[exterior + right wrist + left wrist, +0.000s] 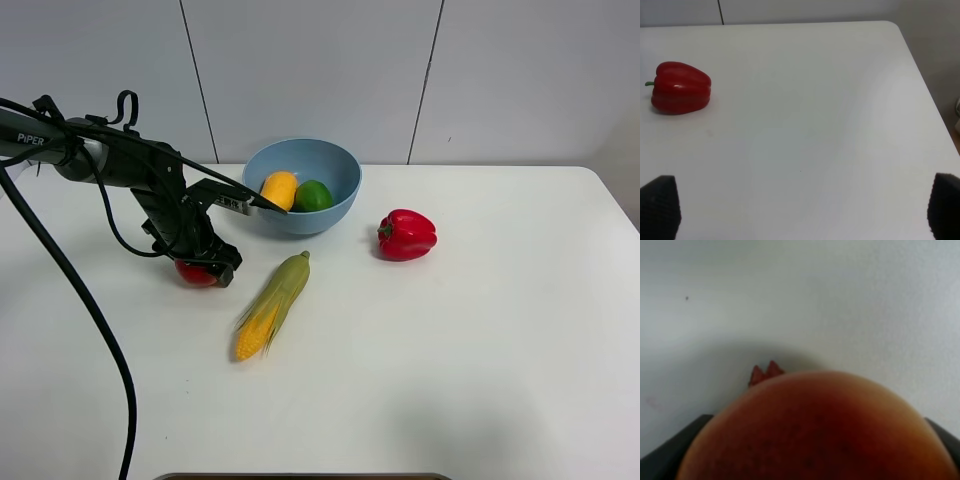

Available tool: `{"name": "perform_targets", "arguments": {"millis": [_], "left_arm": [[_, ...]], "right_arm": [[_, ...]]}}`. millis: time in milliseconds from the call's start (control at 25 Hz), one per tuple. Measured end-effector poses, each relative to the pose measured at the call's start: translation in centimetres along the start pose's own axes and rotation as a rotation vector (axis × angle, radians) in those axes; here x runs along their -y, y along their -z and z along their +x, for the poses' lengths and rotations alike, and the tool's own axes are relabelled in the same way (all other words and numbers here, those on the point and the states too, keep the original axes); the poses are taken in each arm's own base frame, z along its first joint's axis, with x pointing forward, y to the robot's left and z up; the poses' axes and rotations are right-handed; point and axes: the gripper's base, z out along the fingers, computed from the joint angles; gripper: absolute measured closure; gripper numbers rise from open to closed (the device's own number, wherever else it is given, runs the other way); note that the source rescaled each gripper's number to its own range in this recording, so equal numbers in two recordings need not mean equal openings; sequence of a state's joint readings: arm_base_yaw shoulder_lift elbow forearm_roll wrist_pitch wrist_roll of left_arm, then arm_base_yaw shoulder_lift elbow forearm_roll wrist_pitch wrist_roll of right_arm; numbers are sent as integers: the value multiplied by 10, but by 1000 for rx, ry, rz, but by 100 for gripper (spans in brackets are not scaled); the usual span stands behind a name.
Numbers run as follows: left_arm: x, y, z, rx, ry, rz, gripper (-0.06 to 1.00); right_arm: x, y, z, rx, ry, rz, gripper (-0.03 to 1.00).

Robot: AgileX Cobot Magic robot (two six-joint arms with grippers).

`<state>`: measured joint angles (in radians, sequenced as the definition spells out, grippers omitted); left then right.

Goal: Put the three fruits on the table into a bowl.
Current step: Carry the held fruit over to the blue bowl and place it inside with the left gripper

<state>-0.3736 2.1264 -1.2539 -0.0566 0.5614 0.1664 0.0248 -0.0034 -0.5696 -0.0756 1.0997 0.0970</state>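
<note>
The left gripper is down on the table, closed around the apple, which sits on the tabletop in front of the bowl and off to its left side. From the high camera only the lower red curve of the apple shows beneath the black jaws. In the left wrist view the apple fills the space between the two dark fingers, one at each side of it, pressed close against its skin; its red-orange surface with a yellowish edge bulges past them toward the white table.

Inside the bowl lie the orange-yellow fruit and the green lime, touching each other, the lime on the right.

The corn cob lies on the table in front of the bowl, just right of the held apple. The red pepper rests to the right of the bowl, near it but apart.

The right gripper has its fingers spread wide with nothing between them, above bare table; the pepper lies well ahead of them.
</note>
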Motion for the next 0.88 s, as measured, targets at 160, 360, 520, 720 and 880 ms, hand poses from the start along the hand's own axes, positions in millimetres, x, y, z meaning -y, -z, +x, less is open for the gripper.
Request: {"name": "perform_targets", "arguments": {"millis": [160,360,520,720,880], "left_arm": [[0,0,0,0,0,0,91],[0,0,0,0,0,0,91],[0,0,0,0,0,0,91],[0,0,0,-2,0,0,91],[0,4,-1,1,-2,-1,91]], "right_arm": [[0,0,0,0,0,0,-3],[0,0,0,0,0,0,-3],[0,0,0,0,0,0,-3],[0,0,0,0,0,0,-3],[0,0,0,0,0,0,-3]]}}
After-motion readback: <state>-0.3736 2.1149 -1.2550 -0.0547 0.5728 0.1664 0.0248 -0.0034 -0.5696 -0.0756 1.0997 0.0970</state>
